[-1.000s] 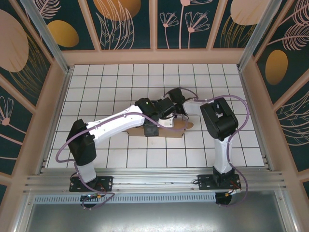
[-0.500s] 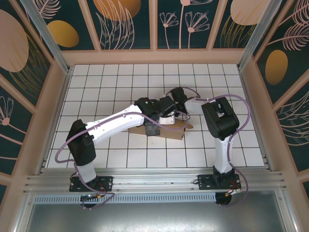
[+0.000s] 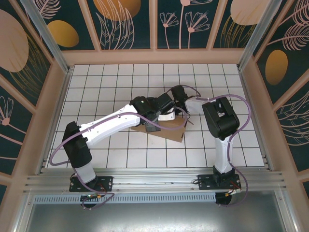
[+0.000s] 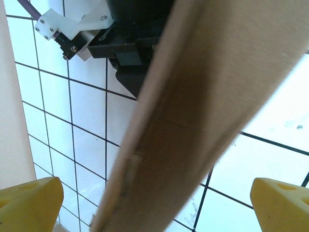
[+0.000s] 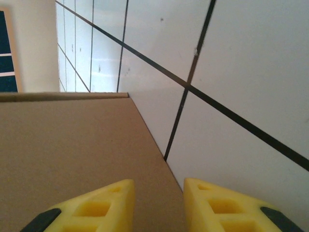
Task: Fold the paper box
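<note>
The paper box (image 3: 166, 131) is a plain brown cardboard box standing mid-table under both wrists. My left gripper (image 3: 164, 116) hangs over its far edge. In the left wrist view it (image 4: 157, 205) is open wide, yellow fingertips (image 4: 29, 205) at the bottom corners, and a raised cardboard flap (image 4: 193, 121) crosses diagonally between them without touching either. My right gripper (image 3: 182, 110) is at the middle of the box's far edge. Its fingers (image 5: 91, 210) stand a little apart, so the right gripper (image 5: 159, 208) is open. The cardboard panel (image 5: 72, 145) runs under the gap with its edge there.
White tiled table (image 3: 106, 82) with a raised beige rim (image 3: 63, 106) on three sides and patterned walls behind. The right gripper's black body (image 4: 140, 43) sits close above the flap in the left wrist view. Purple cables loop off both arms.
My left gripper has opened to its widest and its arm has risen slightly. My right gripper's jaws have parted a little. The box has turned a little on the tiles.
</note>
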Motion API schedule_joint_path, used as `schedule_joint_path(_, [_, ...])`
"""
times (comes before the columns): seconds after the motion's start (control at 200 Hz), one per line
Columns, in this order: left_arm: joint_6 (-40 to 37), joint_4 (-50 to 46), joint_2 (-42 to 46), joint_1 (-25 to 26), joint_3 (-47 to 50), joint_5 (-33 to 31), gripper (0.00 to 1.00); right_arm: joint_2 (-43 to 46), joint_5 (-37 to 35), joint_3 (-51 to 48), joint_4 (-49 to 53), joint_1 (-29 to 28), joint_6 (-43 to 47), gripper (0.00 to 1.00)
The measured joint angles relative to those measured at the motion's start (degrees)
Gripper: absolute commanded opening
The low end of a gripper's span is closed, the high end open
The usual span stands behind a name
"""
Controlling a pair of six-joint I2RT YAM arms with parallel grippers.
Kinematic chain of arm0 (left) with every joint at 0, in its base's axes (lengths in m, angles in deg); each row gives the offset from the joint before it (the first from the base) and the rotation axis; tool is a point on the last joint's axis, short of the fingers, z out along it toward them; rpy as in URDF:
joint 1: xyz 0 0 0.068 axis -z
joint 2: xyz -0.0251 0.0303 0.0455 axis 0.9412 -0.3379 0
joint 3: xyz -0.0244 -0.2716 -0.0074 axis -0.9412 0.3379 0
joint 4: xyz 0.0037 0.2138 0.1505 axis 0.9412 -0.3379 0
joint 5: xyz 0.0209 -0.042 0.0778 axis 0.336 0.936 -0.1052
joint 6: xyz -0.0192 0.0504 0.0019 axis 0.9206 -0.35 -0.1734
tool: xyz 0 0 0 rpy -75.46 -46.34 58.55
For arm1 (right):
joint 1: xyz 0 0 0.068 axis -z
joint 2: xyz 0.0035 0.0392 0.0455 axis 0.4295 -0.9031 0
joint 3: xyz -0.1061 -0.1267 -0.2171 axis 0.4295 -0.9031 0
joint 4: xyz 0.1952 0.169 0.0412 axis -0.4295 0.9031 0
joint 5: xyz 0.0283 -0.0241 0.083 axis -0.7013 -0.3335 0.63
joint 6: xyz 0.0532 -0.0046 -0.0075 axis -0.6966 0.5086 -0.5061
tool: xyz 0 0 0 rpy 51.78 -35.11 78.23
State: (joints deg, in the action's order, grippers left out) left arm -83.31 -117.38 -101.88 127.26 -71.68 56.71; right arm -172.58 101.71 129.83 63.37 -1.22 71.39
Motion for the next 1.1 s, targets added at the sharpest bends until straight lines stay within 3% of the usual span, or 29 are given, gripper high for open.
schedule_joint_path(0.275, [0.46,0.79,5.07,0.02,0.0,-0.22,0.99,0.0,0.0,3.02,1.51,0.0,2.21,0.37])
schedule_joint_path(0.49, [4.72,5.42,12.2,0.35,0.15,-1.05,0.99,-1.86,-0.15,11.13,4.22,-0.13,6.12,0.33])
schedule_joint_path(0.786, [22.71,31.04,33.14,0.35,18.32,-7.17,0.99,-13.25,1.7,22.4,9.66,-2.16,13.16,0.27])
schedule_joint_path(0.906, [30.86,36.35,35.1,0.22,21.31,-8.41,0.99,-18.01,2.25,27.63,14.21,-4.11,17.62,0.27])
schedule_joint_path(1.101, [38.86,36.76,34.91,-0.09,21.62,-10.38,0.99,-21.75,4.44,33.03,18.25,-6.54,22.32,0.26])
